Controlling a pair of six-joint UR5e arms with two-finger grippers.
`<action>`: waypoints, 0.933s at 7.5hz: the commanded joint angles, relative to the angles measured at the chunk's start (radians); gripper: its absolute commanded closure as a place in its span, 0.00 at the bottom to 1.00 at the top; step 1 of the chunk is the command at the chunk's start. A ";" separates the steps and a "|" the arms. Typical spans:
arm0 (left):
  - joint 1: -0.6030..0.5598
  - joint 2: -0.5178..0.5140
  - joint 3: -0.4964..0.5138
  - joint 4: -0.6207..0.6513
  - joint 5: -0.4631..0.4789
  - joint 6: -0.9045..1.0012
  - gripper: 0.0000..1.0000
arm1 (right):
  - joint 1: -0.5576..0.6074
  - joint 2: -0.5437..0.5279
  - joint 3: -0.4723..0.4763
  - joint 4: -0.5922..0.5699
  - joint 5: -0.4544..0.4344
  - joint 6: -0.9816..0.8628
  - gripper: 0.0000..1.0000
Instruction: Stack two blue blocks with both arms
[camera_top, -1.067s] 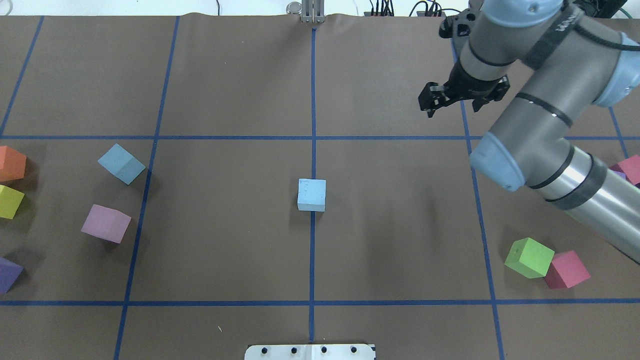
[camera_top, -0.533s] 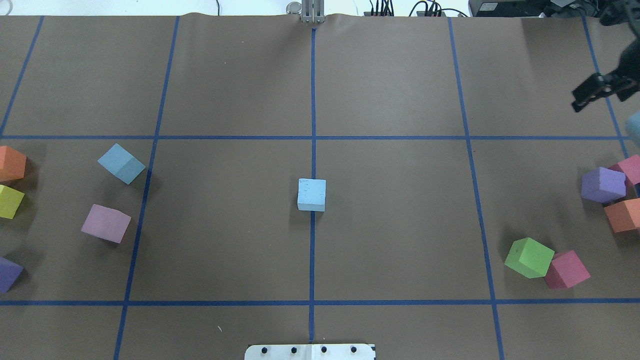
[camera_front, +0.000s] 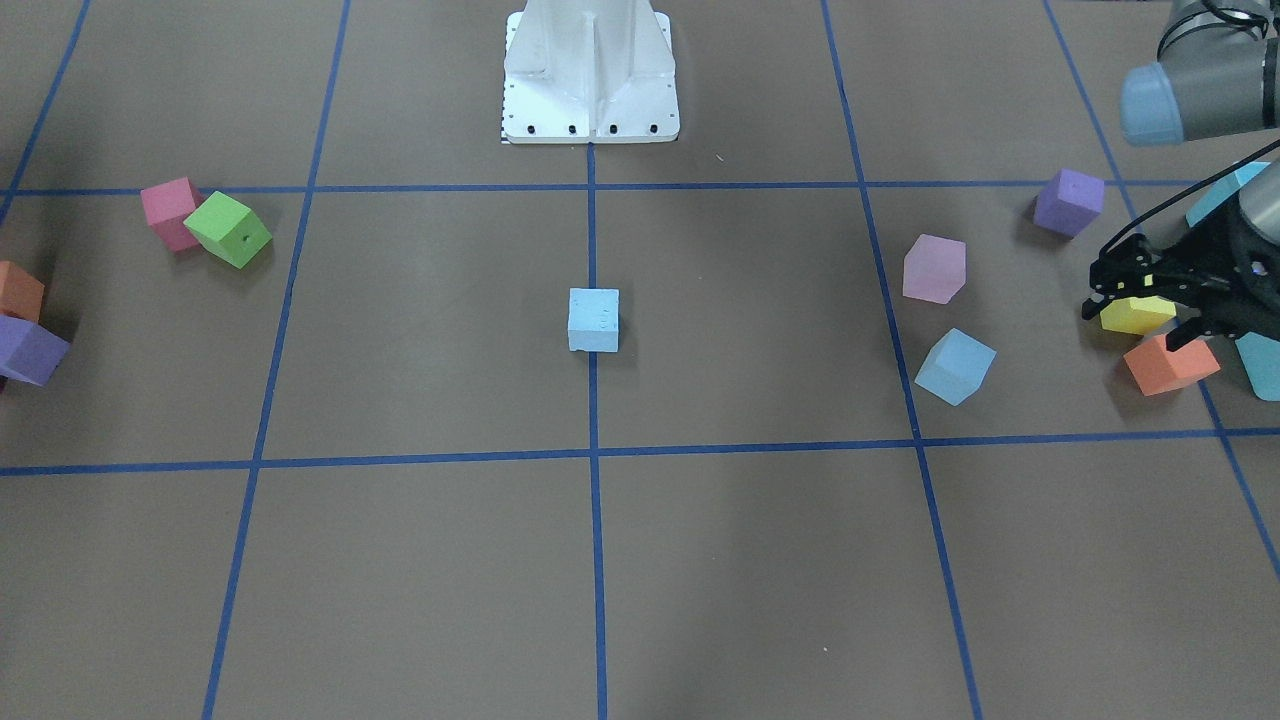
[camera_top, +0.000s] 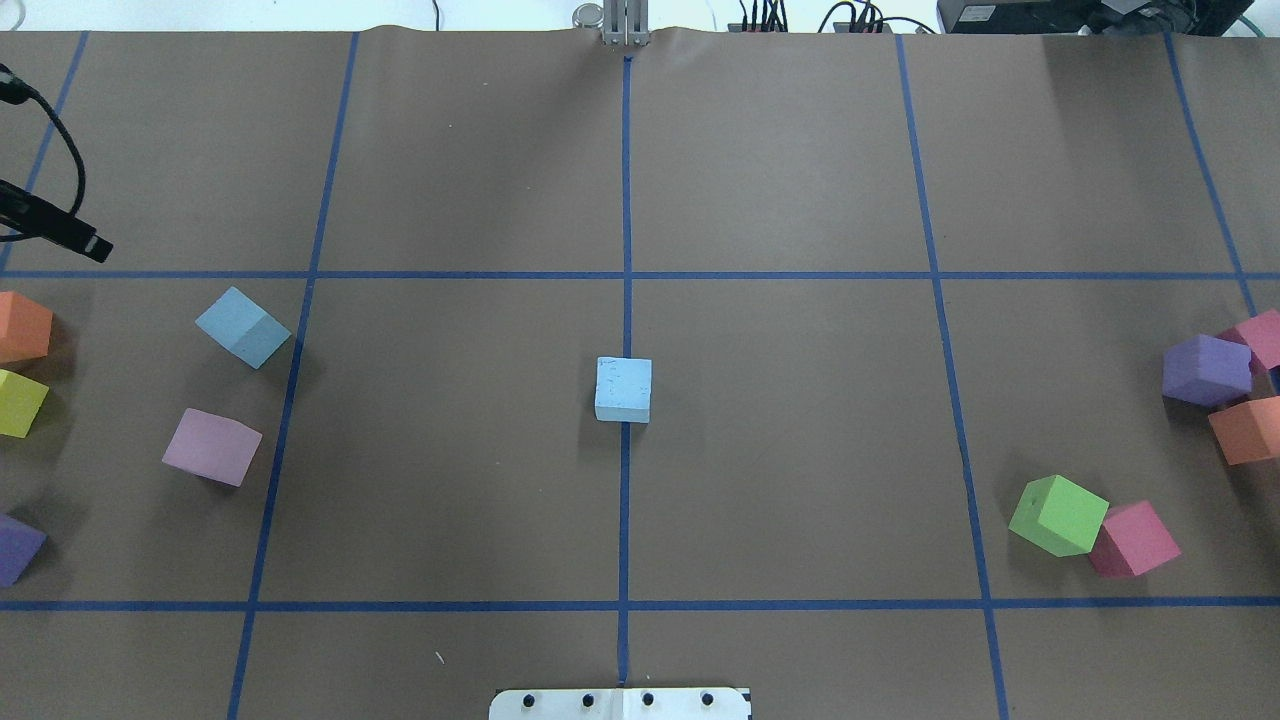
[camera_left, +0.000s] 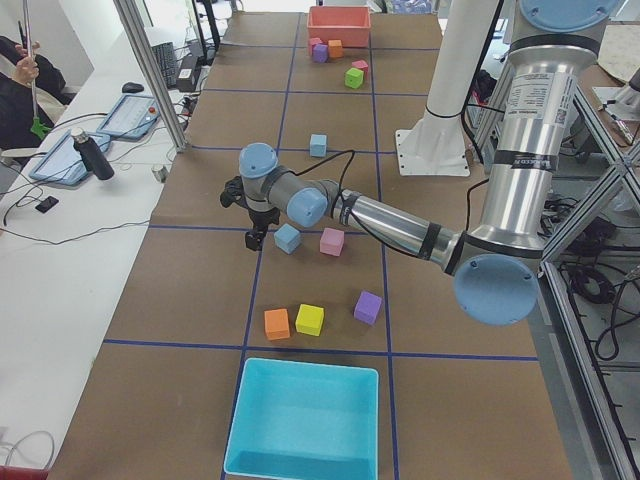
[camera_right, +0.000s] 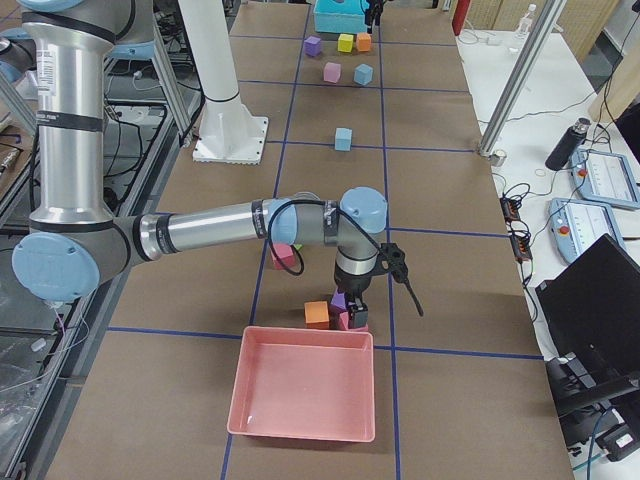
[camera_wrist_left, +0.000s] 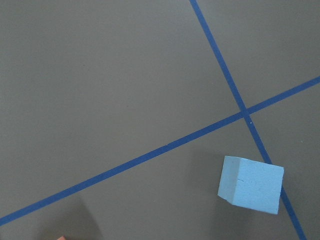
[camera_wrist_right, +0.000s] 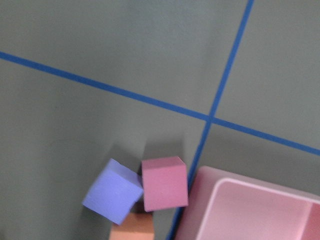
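The left gripper (camera_front: 1135, 318) has its fingers spread and empty, near the left blue block (camera_top: 243, 327). The centre blue block (camera_top: 623, 390) sits alone mid-table. The right gripper (camera_right: 356, 316) hangs over cubes by the pink bin (camera_right: 300, 432); its fingers are open.

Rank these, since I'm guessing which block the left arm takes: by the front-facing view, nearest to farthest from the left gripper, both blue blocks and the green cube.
1. The tilted blue block, on the side of the left gripper.
2. The centre blue block, on the middle line.
3. The green cube, at the far opposite end.
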 joint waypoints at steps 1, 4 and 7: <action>0.196 -0.026 0.018 -0.113 0.157 -0.172 0.02 | 0.033 -0.044 0.000 -0.001 0.001 -0.009 0.00; 0.259 -0.057 0.111 -0.244 0.164 -0.168 0.02 | 0.034 -0.047 0.000 -0.001 -0.003 -0.011 0.00; 0.259 -0.061 0.139 -0.246 0.161 -0.168 0.02 | 0.033 -0.047 -0.001 -0.001 -0.003 -0.009 0.00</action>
